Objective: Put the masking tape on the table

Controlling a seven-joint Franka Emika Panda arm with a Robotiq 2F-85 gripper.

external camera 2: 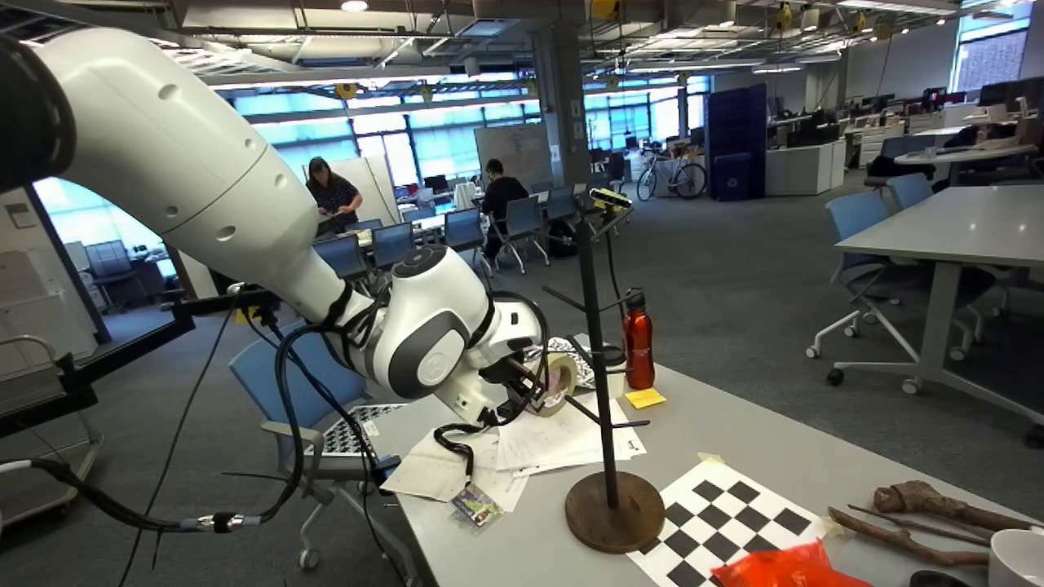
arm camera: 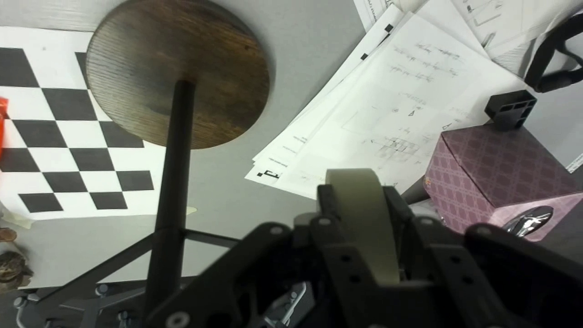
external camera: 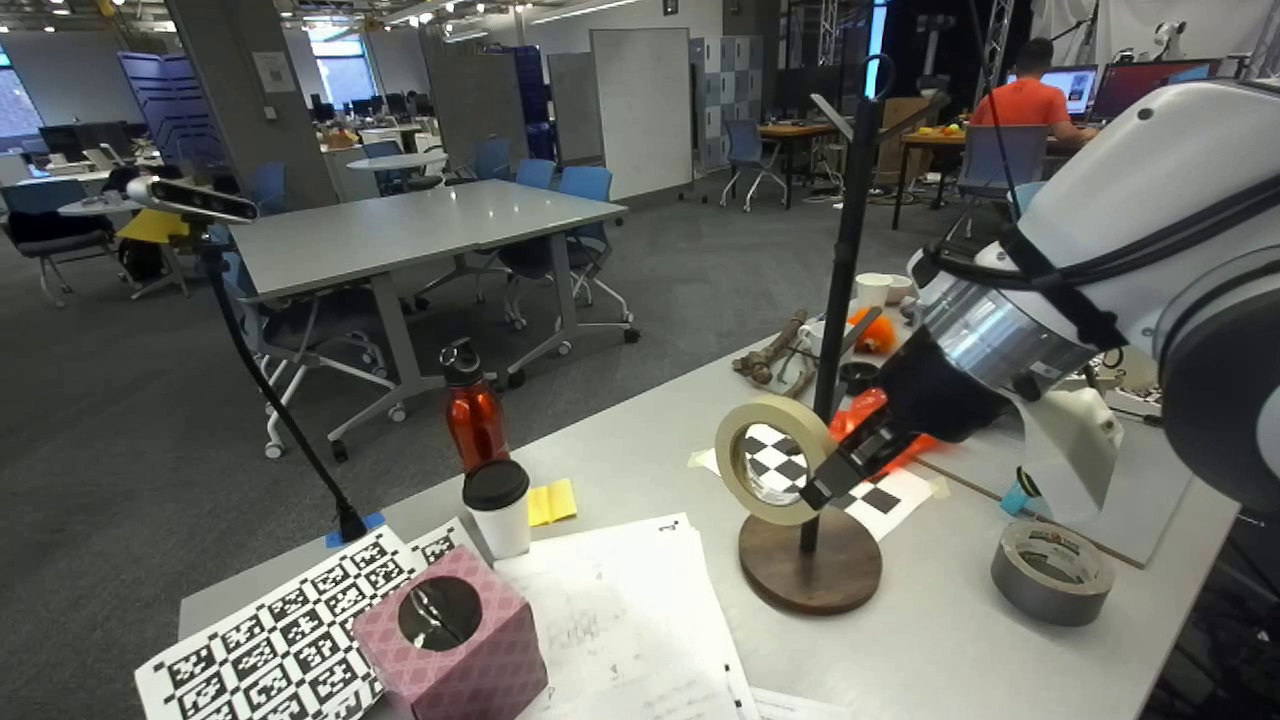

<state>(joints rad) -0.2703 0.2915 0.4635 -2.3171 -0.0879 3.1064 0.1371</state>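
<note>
One roll of masking tape sits clasped by its band in the end effector, presumably for lowering onto the counter below, though clearance from the stand alongside is hard to judge.

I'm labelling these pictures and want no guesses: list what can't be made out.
Masking tape: edge-on in the wrist view, so its hole doesn't show; the claw hides its lower end.
Papers: most writing is too small and faint to read in the wrist view.
Checkerboard sheet: partly hidden by the brown stand base in the wrist view.
White cup: cut off by the right and bottom edges in an exterior view.
</note>
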